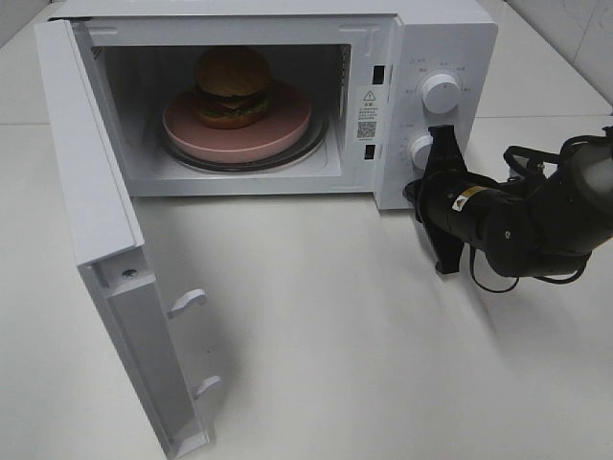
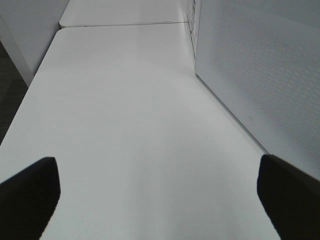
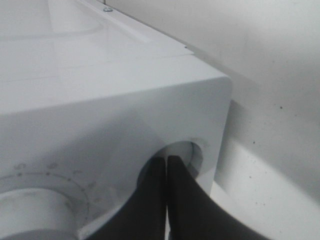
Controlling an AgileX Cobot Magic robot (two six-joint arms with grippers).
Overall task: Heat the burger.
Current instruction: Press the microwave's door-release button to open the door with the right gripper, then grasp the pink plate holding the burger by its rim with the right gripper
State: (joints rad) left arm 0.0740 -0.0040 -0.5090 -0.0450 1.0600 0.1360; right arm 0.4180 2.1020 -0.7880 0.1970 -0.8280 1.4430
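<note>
Where the right arm reaches in from the side, the right gripper [image 3: 167, 167] has its two black fingers pressed flat together, holding nothing. Their tips sit at a small round recess [image 3: 194, 150] low on the control panel of a white microwave [image 1: 450, 38], near its outer corner and just below the lower knob [image 1: 420, 151]. Whether they press it or only touch it, I cannot tell. An upper knob [image 1: 441, 91] sits above.

Inside the oven, the burger [image 1: 233, 86] stands upright in the middle of a pink plate [image 1: 287, 129], which rests on the glass turntable [image 1: 321, 144]. The door [image 1: 105, 240] hangs wide open to the left, its two latch hooks [image 1: 187, 302] pointing out over the white table [image 1: 364, 335].

The left gripper [image 2: 160, 210] is out of sight from the high camera. Its own camera shows its fingers spread wide with only table between them, close beside a dotted white panel that looks like the door.

The burger looks light and soft, a loose stack that would squash or slide apart if pinched. The stiff plate rim seems the safer place to take hold, should it need moving. What stands in the way of heating is the open door, which I judge must swing shut before a knob is turned.
</note>
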